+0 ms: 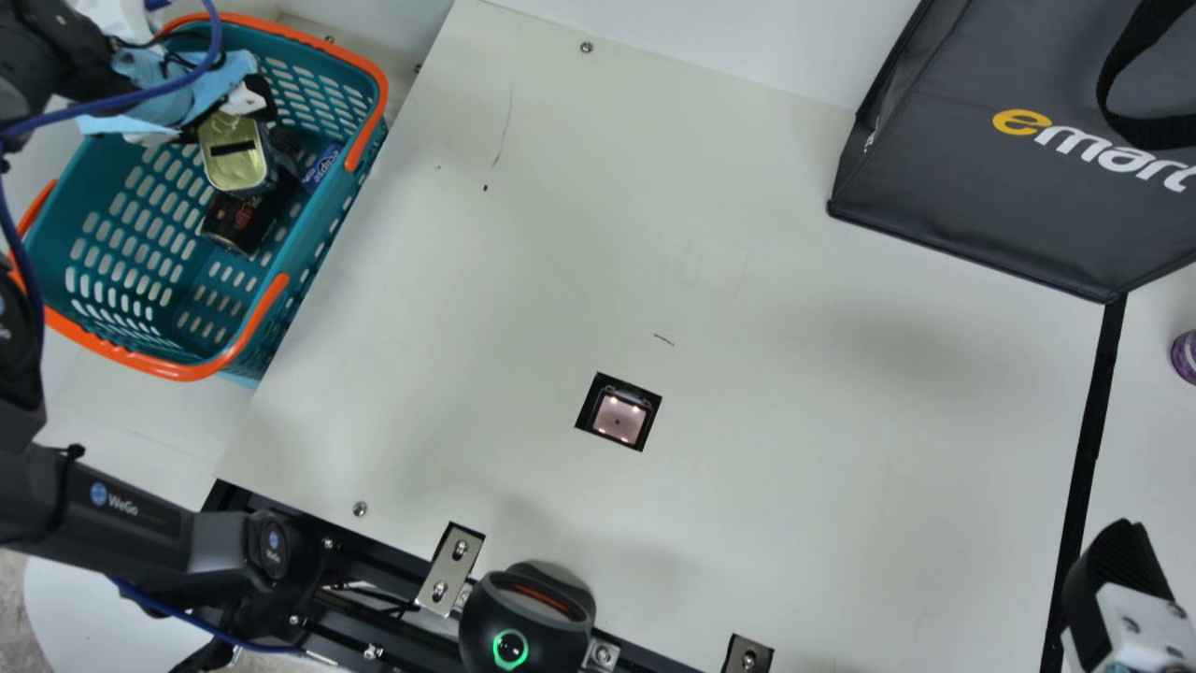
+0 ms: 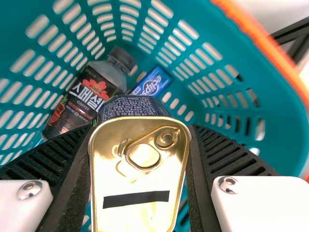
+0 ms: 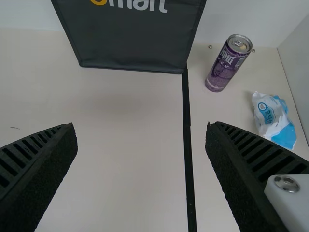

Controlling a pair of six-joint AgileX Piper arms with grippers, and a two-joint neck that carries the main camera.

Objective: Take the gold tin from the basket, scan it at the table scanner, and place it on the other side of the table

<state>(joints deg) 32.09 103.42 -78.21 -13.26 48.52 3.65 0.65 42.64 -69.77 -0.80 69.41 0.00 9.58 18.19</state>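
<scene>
Gold tin (image 2: 137,212), rigid, probably slick, best held by side walls, clamped in left gripper (image 2: 142,128) toward far edge of basket (image 1: 177,371); right gripper (image 3: 140,125) apart.

Cream table (image 1: 841,421), white wall (image 1: 729,42) behind, mottled floor (image 1: 11,608) below

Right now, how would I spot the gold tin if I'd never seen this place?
Find the teal basket with orange edges beside the cream tabletop, then the left hand at that basket. Gripped between its two black fingers is the tin. A shiny gold lid with pull ring and black strip sets it apart from the dark-labelled bottle and small blue pack.
</scene>
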